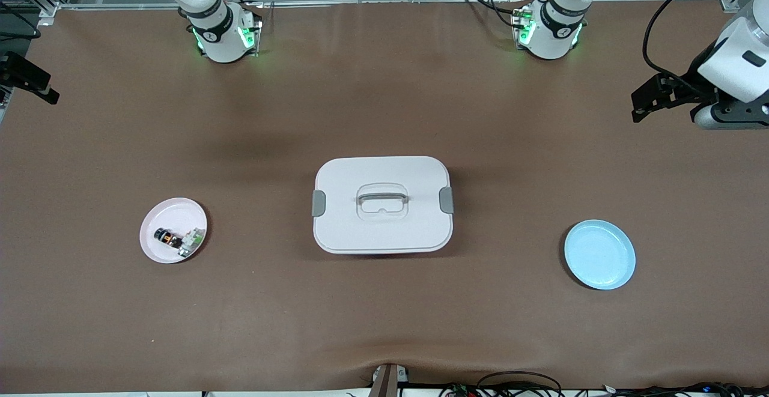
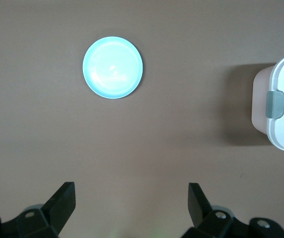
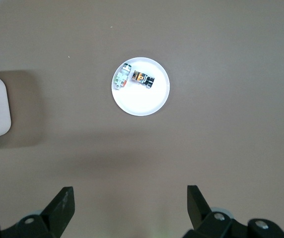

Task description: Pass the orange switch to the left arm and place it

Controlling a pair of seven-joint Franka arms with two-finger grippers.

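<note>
The orange switch (image 1: 167, 238) lies on its side on the pink plate (image 1: 157, 251) toward the right arm's end of the table (image 1: 384, 325), touching or just beside a small white-and-green part (image 1: 191, 242) that shares the plate. Its long axis runs roughly along the table's length, tilted a little, with one end toward the white-and-green part. The box (image 1: 382, 205) sits at the table's middle, lid shut and grey latches at its two short ends, squarely between the pink plate and the empty blue plate (image 1: 599, 254) at the left arm's end. The right arm is plainly the nearer one to the switch: the right pincer (image 3: 130, 210) hangs released, fingers spread wide, high over bare table near the pink plate, with nothing between them. The left pincer (image 2: 132, 206) is likewise released and empty, held high over the table's edge at its own end, with the blue plate below it. My judgement is that the first reach falls to the right arm, which must come down on the switch across its short width, away from the neighbouring part. The front view alone shows the whole line plate, box, plate; the right wrist view alone shows the switch's orange band and how close the neighbour crowds it.
</note>
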